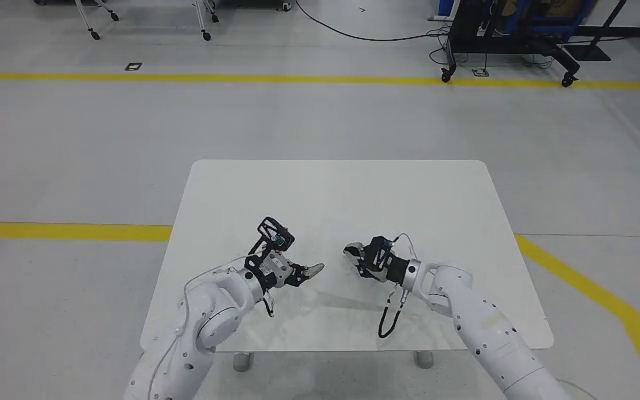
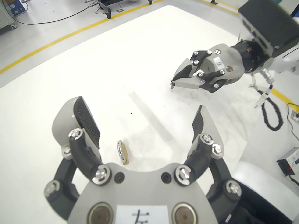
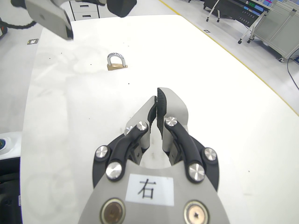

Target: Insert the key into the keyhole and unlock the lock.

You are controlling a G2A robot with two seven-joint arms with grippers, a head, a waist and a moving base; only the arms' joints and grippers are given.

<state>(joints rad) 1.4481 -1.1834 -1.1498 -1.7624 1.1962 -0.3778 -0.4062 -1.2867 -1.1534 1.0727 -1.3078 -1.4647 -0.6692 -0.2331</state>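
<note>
– White table (image 1: 400, 200), yellow floor lines (image 1: 300, 78) beyond. How far along?
– Hardly started, I'd judge: the padlock (image 3: 116, 62) rests on the table beneath the left gripper (image 2: 140, 106), spread wide, gripping nothing.
– The key?
– Can't tell. The right gripper (image 1: 352, 250), at 3 o'clock from the left, is pinched tight. Its wrist view shows the shackle (image 3: 116, 53) looking closed; the left's gives the padlock edge-on.

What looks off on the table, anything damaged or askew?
Nothing serious. The padlock sits on the table and looks intact, below the open left claw; the right claw is shut nearby. Only faint grey scuff marks and a few dark specks mar the surface around it.
</note>
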